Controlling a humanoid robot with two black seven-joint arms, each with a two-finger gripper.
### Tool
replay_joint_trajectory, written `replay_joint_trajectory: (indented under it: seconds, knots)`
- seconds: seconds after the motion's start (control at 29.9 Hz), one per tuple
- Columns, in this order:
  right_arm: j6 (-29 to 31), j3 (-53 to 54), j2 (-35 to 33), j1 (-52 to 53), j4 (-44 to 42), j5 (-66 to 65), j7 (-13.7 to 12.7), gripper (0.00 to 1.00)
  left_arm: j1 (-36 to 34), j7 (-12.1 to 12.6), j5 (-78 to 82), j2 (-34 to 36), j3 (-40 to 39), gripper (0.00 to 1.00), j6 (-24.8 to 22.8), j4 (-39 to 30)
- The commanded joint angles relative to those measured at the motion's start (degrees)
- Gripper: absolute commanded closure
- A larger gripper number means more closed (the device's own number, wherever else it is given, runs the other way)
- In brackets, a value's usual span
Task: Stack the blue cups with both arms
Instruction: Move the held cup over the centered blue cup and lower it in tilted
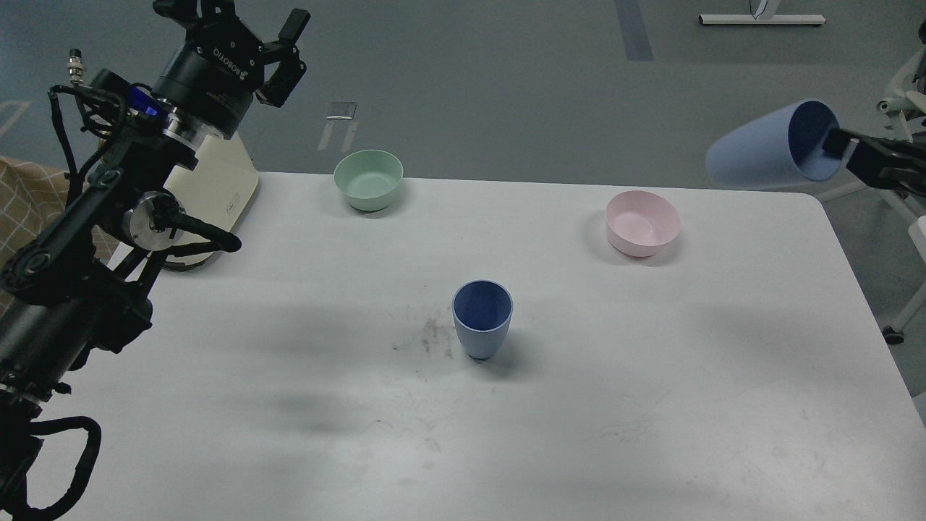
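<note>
One blue cup (482, 318) stands upright near the middle of the white table (651, 405). The second blue cup (767, 148) hangs in the air at the upper right, tipped on its side with its mouth facing right. My right gripper (839, 148) is shut on its rim, one finger inside the mouth. My left gripper (242, 14) is raised at the upper left, far from both cups, open and empty; its left finger is partly cut by the top edge.
A pale green bowl (368, 179) sits at the table's back edge and a pale pink bowl (642, 223) at the back right. A cream appliance (210, 195) stands behind my left arm. White chair legs (901, 210) stand off the table's right side.
</note>
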Motion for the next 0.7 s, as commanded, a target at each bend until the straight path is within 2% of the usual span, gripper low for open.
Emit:
replay_joint_trajectory:
  seconds: [0.0, 0.1, 0.13, 0.2, 0.3, 0.67]
  knots:
    - [0.00, -15.64, 3.69, 15.73, -0.34, -0.11, 0.01, 1.00, -0.16, -0.02, 0.00, -0.37, -0.06, 0.02, 0.04, -0.07]
    - [0.00, -28.21, 7.03, 28.39, -0.43, 0.16, 0.18, 1.00, -0.33, -0.02, 0.00, -0.37, -0.07, 0.02, 0.04, -0.42]
    - [0.00, -28.26, 7.05, 28.44, -0.43, 0.16, 0.18, 1.00, -0.34, -0.02, 0.00, -0.37, -0.07, 0.02, 0.04, -0.42]
    - [0.00, -36.22, 10.19, 34.48, -0.34, 0.59, 0.27, 1.00, -0.42, -0.02, 0.09, -0.28, -0.07, 0.02, 0.13, -0.42]
    - [0.00, -42.22, 16.16, 38.44, -0.51, 0.51, 0.18, 1.00, -0.51, -0.02, 0.09, -0.19, -0.07, 0.02, 0.13, -0.42]
    - [0.00, -52.95, 25.67, 44.61, -7.62, -0.02, -0.26, 1.00, -0.69, -0.02, 0.09, -0.28, -0.15, 0.02, 0.13, -0.42]
